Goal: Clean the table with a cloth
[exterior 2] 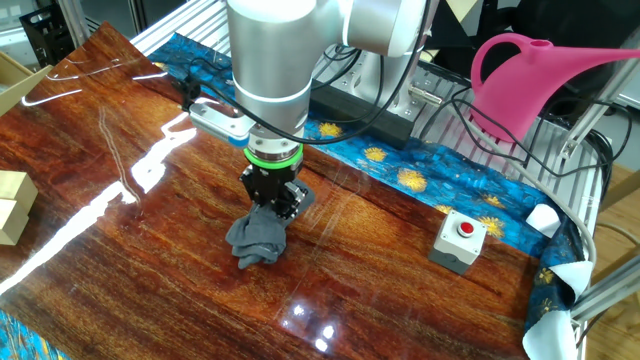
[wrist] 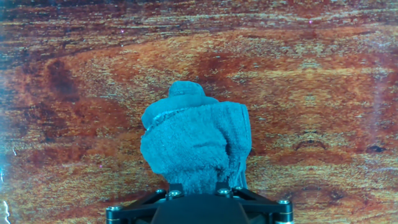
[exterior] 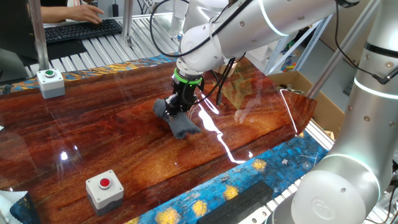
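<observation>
The cloth (exterior: 177, 122) is a dark blue-grey rag, bunched on the reddish-brown table (exterior: 112, 137) near its middle. My gripper (exterior: 176, 109) stands straight down on it and is shut on its upper folds. In the other fixed view the cloth (exterior 2: 256, 240) lies crumpled under the gripper (exterior 2: 272, 203) and touches the table (exterior 2: 400, 290). In the hand view the cloth (wrist: 196, 146) fills the space between the fingers and rests on the wood (wrist: 323, 93). The fingertips are hidden in the fabric.
A grey box with a green button (exterior: 50, 82) stands at the far left and one with a red button (exterior: 104, 190) near the front edge. A cardboard box (exterior: 298, 84) sits past the right edge. A pink watering can (exterior 2: 540, 80) stands beyond the table.
</observation>
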### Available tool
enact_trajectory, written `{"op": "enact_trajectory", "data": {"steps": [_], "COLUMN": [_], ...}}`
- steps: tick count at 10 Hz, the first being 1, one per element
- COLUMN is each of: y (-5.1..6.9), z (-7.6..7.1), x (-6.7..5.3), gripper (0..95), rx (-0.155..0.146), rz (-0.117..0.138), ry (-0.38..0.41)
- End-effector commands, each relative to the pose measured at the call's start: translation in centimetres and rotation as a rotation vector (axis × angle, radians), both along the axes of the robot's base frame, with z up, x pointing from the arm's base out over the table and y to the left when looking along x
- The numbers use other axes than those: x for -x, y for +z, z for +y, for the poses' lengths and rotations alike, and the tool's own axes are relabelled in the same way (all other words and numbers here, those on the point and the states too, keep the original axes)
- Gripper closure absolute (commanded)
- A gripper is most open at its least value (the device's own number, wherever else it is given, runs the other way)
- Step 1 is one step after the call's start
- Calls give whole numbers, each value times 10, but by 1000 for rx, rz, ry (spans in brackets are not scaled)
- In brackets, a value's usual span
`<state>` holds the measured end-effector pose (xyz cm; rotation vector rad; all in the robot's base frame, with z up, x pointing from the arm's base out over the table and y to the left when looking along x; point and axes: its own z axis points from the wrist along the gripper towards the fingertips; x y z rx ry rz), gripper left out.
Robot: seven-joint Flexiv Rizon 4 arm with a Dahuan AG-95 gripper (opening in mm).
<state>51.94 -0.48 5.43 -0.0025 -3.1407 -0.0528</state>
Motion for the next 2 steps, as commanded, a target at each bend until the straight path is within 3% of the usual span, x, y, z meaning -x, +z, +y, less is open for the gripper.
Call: {"op": "enact_trajectory", "data": {"steps": [1, 2], "y": [1, 1], "z": [1, 1], "x": [0, 0], "gripper": [950, 950], "rx": [-1, 0], "rz": [6, 9], "ry": [-7, -12]}}
